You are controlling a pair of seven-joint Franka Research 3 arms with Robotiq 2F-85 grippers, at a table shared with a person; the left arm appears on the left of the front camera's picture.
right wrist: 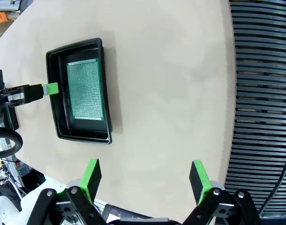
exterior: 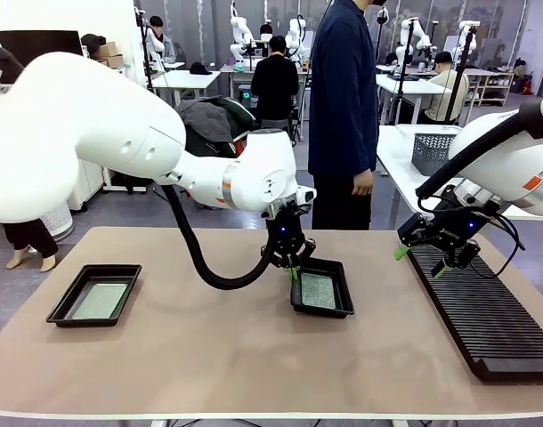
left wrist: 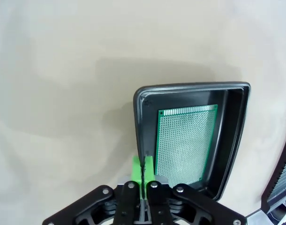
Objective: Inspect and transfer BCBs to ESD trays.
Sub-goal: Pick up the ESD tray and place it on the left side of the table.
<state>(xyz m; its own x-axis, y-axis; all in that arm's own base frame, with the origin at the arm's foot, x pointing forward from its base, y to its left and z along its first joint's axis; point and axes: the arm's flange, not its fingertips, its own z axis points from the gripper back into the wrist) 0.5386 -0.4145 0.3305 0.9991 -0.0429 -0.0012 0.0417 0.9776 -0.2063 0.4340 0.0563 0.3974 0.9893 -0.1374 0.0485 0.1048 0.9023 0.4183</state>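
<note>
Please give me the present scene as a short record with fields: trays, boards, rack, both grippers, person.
left tray: near the table's left side, holds one board
middle tray: holds one board lying flat
rack: long, black, slotted, at the table's right side
left gripper: shut on the middle tray's rim
right gripper: open, holds nothing, above the rack's far end
person: stands at the far side, arm hanging down
</note>
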